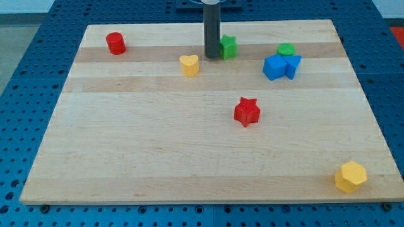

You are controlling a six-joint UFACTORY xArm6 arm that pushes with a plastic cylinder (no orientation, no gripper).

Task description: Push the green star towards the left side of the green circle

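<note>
- The bench [126,139] is a pale wooden board on a blue pegboard; the task's things all lie along its far edge, at the view's top.
- My tip [211,57] is the lower end of a straight dark rod coming down near the middle of that far edge. There is no hand on this arm, so nothing opens, closes or grips; the rod only pushes.
- The green star [229,47] sits just beside my tip, on the side toward the bench's right edge. They look to be touching or very nearly so; the rod hides part of the star's left side, so I cannot tell which.
- The green circle [286,49] lies further along the same far edge, toward the right edge, with bare wood between it and the star.
- The relation that matters: tip, star and circle stand almost in one line running along the far edge, with my tip behind the star. I judge that a straight push toward the right edge should carry the star to the circle's left side.
- Two blue blocks, a blue cube [274,67] and a blue block [293,65] touching it, sit just nearer the front edge than the circle. A push that drifts frontward could run the star into them.
- Well clear of that line: a yellow heart [189,65], a red cylinder [115,43] by the far left corner, a red star [247,111] mid-bench, and a yellow hexagon [350,176] by the near right corner.
</note>
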